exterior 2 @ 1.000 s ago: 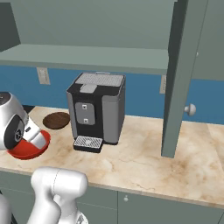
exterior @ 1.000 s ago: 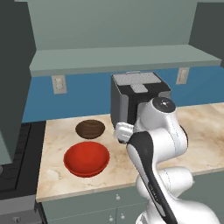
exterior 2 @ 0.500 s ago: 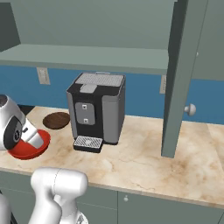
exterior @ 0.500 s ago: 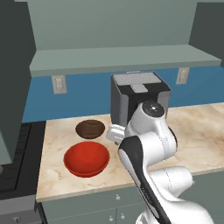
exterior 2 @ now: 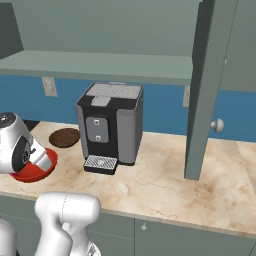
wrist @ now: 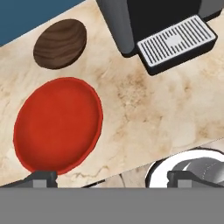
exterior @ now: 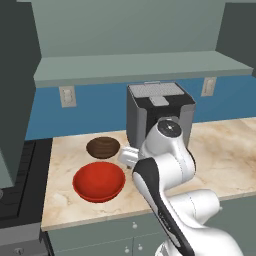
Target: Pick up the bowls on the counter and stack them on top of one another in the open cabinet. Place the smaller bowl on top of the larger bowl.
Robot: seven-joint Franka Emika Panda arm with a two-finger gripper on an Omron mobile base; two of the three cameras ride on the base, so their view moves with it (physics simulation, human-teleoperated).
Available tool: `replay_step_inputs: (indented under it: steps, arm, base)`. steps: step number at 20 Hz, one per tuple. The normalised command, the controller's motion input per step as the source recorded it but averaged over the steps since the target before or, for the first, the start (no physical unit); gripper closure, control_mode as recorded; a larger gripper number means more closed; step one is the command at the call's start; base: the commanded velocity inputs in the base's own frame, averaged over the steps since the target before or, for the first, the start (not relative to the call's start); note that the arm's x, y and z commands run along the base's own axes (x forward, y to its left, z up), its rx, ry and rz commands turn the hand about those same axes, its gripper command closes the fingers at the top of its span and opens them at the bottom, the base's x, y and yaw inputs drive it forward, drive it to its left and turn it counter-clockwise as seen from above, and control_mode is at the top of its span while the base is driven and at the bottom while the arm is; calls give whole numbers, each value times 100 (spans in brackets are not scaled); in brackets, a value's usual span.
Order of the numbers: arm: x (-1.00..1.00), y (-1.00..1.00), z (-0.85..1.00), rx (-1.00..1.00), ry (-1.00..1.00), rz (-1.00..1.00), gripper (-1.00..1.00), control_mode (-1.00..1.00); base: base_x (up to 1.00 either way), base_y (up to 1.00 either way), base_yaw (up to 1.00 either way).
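Observation:
The larger bowl, wide and glossy red, sits on the beige marble counter with the smaller bowl, dark brown wood-grain, just behind it. My gripper hangs above the counter, open wide and empty; its left fingertip is over the red bowl's near rim. From the base, the red bowl and brown bowl lie left of my arm. The red bowl is partly hidden by my arm, while the brown bowl shows clearly. The open cabinet's shelf runs above.
A dark coffee machine stands on the counter right of the bowls, its drip tray facing forward. A grey-green cabinet door with a round knob hangs open at the right. A dark stove edge borders the counter's left end.
My arm has swung a little to the left and down toward the bowls. Both bowls lie where they were, and the gripper has stayed open.

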Motion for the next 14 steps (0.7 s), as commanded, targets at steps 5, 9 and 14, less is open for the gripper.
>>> replay_step_inputs:
  steps: [5,9,14]
  arm:
    - [6,8,-27,-3,0,7,-100,-100]
    - [2,4,-28,-6,0,4,-100,-100]
    - [2,2,-26,-5,0,2,-100,-100]
  base:
    - [0,0,0]
    - [0,0,0]
    - [0,0,0]
